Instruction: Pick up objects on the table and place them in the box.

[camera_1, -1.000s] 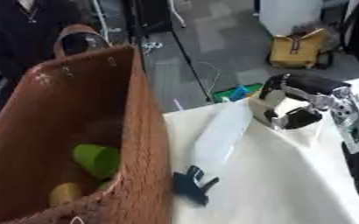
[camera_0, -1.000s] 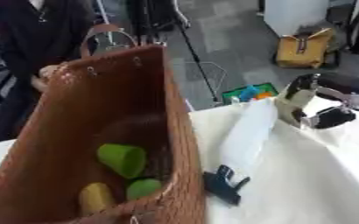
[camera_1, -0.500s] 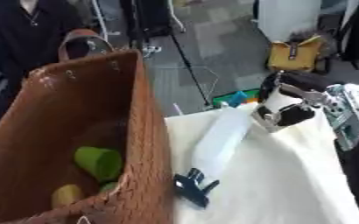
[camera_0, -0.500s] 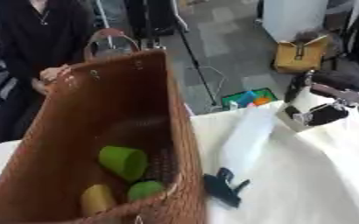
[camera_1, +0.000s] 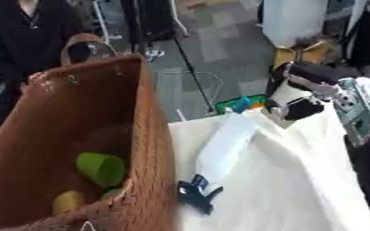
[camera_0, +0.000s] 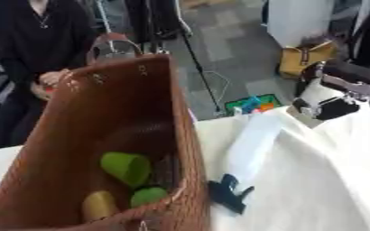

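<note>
Far to the left of the right hand, well apart from it: a tall woven brown basket (camera_0: 77, 135) with a looped handle at its far rim, a person's hand (camera_0: 50, 81) touching that far rim. Inside, at the bottom: 1 green cup (camera_0: 127, 168) lying on its side, 1 smaller green rounded thing (camera_0: 149, 196) just below it, and 1 yellowish rounded thing (camera_0: 99, 205) to the left of that. Just outside the basket's right wall, on the white cloth of the table (camera_1: 298, 180), still left of and nearer than the hand: the dark blue trigger head of a spray bottle. From there up toward the hand: the bottle's long pale, translucent body lying flat, its far end near the hand but apart from it. At the table's far right edge: right hand (camera_1: 298, 106), black and silver, raised over the cloth's edge, fingers curled inward, the white cloth held between them. Beyond the table edge, just left of the hand, on the floor: some green, blue and orange toy-like shapes (camera_0: 251, 103). Left hand in neither view.
</note>
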Action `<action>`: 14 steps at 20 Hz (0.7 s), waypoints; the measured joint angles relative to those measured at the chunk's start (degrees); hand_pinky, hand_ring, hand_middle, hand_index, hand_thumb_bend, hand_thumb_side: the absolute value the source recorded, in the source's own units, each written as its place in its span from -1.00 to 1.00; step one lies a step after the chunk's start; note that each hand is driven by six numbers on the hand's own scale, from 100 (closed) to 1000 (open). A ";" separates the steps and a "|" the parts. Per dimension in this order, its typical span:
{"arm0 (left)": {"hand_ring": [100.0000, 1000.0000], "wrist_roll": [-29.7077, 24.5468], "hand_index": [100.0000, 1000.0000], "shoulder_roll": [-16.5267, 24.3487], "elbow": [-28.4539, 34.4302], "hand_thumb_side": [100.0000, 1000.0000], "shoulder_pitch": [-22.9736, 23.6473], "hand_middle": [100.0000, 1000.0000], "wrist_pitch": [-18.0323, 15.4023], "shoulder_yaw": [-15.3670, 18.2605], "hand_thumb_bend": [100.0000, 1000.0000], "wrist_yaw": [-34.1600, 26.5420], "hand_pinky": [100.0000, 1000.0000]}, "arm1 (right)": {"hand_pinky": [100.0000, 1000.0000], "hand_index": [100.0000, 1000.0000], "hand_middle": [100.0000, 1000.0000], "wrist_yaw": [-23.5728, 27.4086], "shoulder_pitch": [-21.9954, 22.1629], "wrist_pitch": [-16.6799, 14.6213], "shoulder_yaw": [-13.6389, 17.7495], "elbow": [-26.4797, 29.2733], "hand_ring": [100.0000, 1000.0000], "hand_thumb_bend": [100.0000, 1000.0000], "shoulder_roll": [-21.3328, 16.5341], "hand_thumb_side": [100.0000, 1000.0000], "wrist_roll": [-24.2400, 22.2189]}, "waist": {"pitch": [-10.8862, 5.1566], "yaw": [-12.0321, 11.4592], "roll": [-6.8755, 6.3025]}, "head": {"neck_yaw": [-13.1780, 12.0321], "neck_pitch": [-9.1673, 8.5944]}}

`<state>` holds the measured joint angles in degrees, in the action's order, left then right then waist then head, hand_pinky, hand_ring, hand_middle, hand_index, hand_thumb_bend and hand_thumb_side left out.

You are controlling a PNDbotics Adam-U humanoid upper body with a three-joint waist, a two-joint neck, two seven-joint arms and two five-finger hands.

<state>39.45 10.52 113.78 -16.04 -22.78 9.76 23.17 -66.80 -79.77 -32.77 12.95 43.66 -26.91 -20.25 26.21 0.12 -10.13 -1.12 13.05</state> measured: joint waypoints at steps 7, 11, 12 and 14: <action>0.40 -0.06 0.30 0.07 0.00 0.41 0.09 0.61 0.04 0.00 -1.00 0.01 0.23 | -0.02 -0.40 -0.40 1.93 -1.11 0.96 -0.30 0.01 -0.62 -1.00 0.70 -1.00 0.24 | -0.69 0.24 0.66 | -0.11 0.02; 0.40 -0.07 0.30 0.52 0.00 0.41 0.26 0.61 0.05 0.01 -1.00 0.06 0.23 | -0.03 -0.41 -0.41 2.39 -1.69 1.23 -0.44 0.01 -0.62 -1.00 1.26 -1.00 0.25 | -1.10 0.28 1.21 | -0.33 0.45; 0.40 -0.07 0.30 0.52 0.00 0.41 0.31 0.61 0.05 0.01 -1.00 0.06 0.23 | -0.03 -0.41 -0.41 2.44 -1.89 1.27 -0.52 0.01 -0.62 -1.00 1.40 -1.00 0.28 | -1.20 0.28 1.33 | -0.39 0.48; 0.40 -0.07 0.30 0.53 0.00 0.43 0.35 0.61 0.05 0.01 -1.00 0.06 0.23 | -0.04 -0.43 -0.42 2.60 -2.14 1.37 -0.62 0.02 -0.62 -1.00 1.58 -1.00 0.38 | -1.36 0.28 1.60 | -0.49 0.52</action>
<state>39.39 11.05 113.78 -15.70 -22.74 9.78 23.23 -64.20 -81.91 -31.40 12.32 43.68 -25.33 -19.87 24.85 0.40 -8.52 -1.61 13.57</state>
